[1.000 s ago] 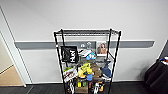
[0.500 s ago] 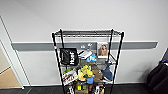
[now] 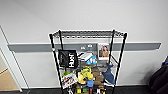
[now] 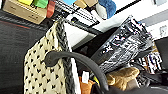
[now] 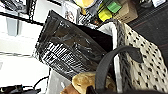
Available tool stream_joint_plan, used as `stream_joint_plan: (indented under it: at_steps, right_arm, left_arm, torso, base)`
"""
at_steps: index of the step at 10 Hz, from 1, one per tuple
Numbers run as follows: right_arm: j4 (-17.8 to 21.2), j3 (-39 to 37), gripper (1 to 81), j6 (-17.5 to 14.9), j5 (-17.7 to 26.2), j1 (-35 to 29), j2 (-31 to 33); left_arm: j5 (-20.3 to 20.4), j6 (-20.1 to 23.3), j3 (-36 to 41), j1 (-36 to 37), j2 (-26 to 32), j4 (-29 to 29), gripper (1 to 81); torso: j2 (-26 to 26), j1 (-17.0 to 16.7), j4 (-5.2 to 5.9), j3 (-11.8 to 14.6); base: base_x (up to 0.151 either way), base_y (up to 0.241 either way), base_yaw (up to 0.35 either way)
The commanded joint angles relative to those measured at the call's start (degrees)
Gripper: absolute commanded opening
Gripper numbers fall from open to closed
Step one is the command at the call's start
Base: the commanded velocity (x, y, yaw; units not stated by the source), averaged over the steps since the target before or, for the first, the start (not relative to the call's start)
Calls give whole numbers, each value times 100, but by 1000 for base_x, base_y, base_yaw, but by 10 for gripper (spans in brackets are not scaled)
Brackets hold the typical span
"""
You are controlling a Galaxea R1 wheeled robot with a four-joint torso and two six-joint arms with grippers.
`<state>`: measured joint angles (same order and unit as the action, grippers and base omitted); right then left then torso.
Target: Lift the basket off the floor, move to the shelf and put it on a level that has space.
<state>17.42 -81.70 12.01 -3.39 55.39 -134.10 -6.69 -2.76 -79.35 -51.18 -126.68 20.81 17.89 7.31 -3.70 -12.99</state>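
The shelf (image 3: 87, 62) sits larger in the head view than half a second ago, so the camera has closed in on it; the rack itself has not shifted along the grey wall. Its top level (image 3: 88, 33) lies bare, a flat grid of wires. Below, the tiers are crowded: a black bag (image 3: 68, 58) with white lettering, a framed picture (image 3: 103, 51), a blue plush toy (image 3: 109, 75), yellow toys (image 3: 83, 75). The basket (image 4: 47, 72) fills both wrist views, its cream weave and dark braided rim close up, a black loop handle (image 4: 77, 65) arching over it, a glossy black packet (image 5: 67, 53) and a brown plush (image 5: 85, 81) inside. Fingers on either gripper: cannot tell.
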Motion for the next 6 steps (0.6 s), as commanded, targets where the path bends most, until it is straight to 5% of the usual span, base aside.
stream_joint_plan:
  at_steps: [1, 6]
  right_arm:
    - [121, 375, 10, 30, 110, -700, 73]
    - [121, 419, 10, 21, 110, -683, 73]
  left_arm:
    - [-192, 47, 315, 692, 99, 99, 10]
    - [-192, 56, 341, 674, 116, 99, 10]
  torso:
    - [0, 0, 0, 0]
    - [-2, 0, 0, 0]
  base:
    - [112, 0, 0]
    - [103, 0, 0]
